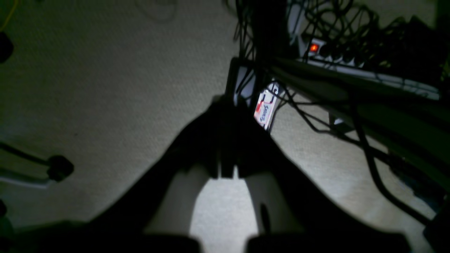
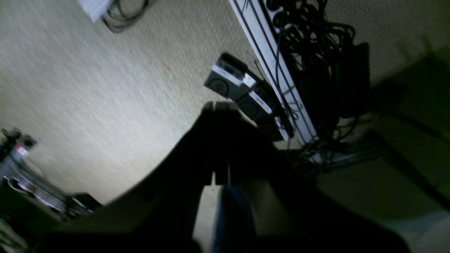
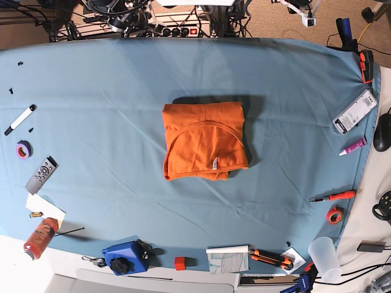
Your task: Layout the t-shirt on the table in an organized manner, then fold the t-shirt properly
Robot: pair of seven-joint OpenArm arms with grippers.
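- One table [image 3: 91, 91] in blue cloth carries everything; arms are clear of it
- t-shirt [image 3: 204, 141] lies folded mid-table; probably only squaring edges remains
- Both pairs of jaws clenched, empty, facing the floor

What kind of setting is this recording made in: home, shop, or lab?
Most likely a robotics lab or workshop. The table is draped in blue cloth with hand tools such as a screwdriver along its edge, and a power strip with tangled cables sits behind it on carpet.
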